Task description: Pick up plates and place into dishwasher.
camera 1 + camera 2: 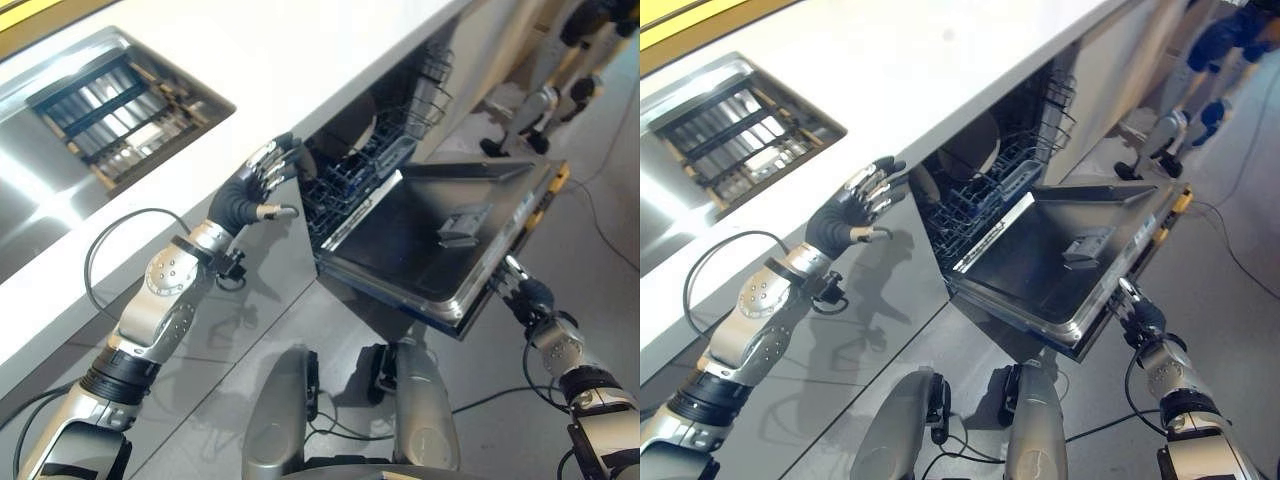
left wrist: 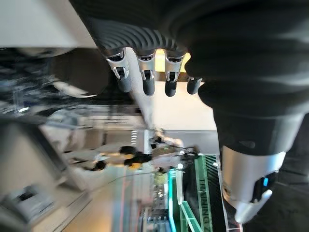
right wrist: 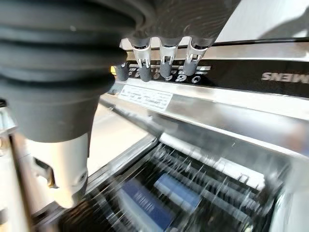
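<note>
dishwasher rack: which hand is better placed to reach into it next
Left. The left hand hovers with fingers straight, above the counter's front edge, left of the dishwasher's opening, holding nothing. The right hand is at the outer edge of the lowered dishwasher door.

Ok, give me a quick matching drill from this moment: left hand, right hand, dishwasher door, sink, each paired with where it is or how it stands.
Things:
1. left hand
2. right hand
3. dishwasher door
4. sink

Places or states:
A. set into the white counter
B. at the door's top edge
C. dropped open, inner face up
D. raised above the counter edge, left of the dishwasher's opening

Pairs: 1-D, 2-B, 3-C, 4-A
</note>
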Controlling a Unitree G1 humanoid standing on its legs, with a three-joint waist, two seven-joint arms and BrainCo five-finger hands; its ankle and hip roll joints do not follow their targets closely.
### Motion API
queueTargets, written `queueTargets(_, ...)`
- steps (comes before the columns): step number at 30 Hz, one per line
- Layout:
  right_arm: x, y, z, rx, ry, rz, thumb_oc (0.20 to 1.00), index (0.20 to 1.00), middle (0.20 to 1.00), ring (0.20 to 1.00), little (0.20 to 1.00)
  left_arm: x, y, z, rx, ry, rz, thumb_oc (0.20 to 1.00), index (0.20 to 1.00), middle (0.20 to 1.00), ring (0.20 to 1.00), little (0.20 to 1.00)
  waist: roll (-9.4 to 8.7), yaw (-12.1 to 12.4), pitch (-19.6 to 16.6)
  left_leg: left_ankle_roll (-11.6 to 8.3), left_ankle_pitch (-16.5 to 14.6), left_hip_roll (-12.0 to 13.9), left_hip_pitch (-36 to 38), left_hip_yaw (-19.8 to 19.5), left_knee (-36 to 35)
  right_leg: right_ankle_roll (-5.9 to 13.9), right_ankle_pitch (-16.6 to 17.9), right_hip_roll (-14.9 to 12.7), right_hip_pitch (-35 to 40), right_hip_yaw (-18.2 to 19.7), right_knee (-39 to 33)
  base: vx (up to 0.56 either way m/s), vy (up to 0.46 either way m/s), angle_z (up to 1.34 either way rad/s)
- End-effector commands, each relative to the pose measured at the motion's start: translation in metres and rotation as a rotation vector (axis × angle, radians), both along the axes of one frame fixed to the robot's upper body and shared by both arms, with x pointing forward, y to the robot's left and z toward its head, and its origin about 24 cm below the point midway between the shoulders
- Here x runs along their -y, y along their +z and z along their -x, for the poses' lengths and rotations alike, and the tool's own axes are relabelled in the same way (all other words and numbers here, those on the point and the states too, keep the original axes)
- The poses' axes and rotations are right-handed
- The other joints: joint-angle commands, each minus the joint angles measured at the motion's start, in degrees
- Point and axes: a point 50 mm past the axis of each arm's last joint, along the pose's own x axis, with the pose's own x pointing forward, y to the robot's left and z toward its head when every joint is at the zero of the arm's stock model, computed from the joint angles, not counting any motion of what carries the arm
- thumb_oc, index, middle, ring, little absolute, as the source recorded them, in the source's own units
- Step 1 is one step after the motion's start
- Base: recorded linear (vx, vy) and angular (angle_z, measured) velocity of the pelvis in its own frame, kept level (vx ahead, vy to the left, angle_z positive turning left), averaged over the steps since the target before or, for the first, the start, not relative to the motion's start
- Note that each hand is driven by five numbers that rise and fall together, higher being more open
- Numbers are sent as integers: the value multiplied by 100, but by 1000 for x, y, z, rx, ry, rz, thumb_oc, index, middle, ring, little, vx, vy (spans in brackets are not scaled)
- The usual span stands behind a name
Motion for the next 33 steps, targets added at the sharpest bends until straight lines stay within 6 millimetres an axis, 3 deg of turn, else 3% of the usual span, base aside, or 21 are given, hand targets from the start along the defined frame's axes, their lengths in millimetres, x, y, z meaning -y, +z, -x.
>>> queueTargets(1, -115, 110, -72, 532, 468, -143, 1000, 1000, 1000, 1000, 1000, 15, 15, 6, 79, -86, 47, 1000, 1000, 1000, 1000, 1000, 47, 440, -133, 432, -572, -196, 450, 373, 310, -300, 492, 181, 104, 127, -174, 42, -23, -52)
queueTargets(10, -109, 118, -79, 515, 438, -167, 1000, 1000, 1000, 1000, 1000, 14, 17, 3, 75, -96, 35, 1000, 1000, 1000, 1000, 1000, 35, 533, -193, 421, -574, -196, 516, 327, 301, -314, 488, 136, 246, 58, -233, 21, -4, 42)
queueTargets(18, -91, 121, -86, 477, 358, -145, 1000, 1000, 1000, 1000, 1000, 12, 18, 1, 63, -94, 31, 1000, 1000, 1000, 1000, 1000, 60, 645, -277, 416, -587, -205, 568, 288, 282, -330, 460, 107, 353, 2, -278, 19, -2, 37)
queueTargets(20, -78, 126, -86, 498, 254, -81, 1000, 1000, 1000, 1000, 1000, 11, 18, 1, 55, -92, 36, 1000, 1000, 1000, 1000, 1000, 55, 652, -304, 409, -584, -185, 569, 299, 285, -336, 458, 96, 366, -23, -280, 8, 2, -2)
queueTargets(25, -49, 139, -77, 436, -216, 308, 1000, 1000, 1000, 1000, 1000, 7, 12, 3, 52, -66, 49, 1000, 1000, 1000, 1000, 1000, 6, 533, -315, 413, -510, -113, 671, 340, 82, -315, 537, 166, 400, 34, -422, -9, 19, 0)
queueTargets(27, -44, 130, -66, 342, -413, 527, 1000, 1000, 1000, 1000, 1000, 10, 9, 7, 65, -43, 61, 1000, 1000, 1000, 1000, 1000, -12, 408, -261, 455, -476, -77, 721, 377, -17, -307, 578, 232, 392, 122, -478, -35, 70, -6)
queueTargets(33, -16, 85, -22, 110, -886, 841, 1000, 1000, 1000, 1000, 1000, 18, -1, 14, 86, -7, 89, 1000, 1000, 1000, 1000, 1000, -26, 73, -188, 516, -412, -24, 840, 488, -258, -270, 693, 415, 392, 360, -678, -18, 62, -15)
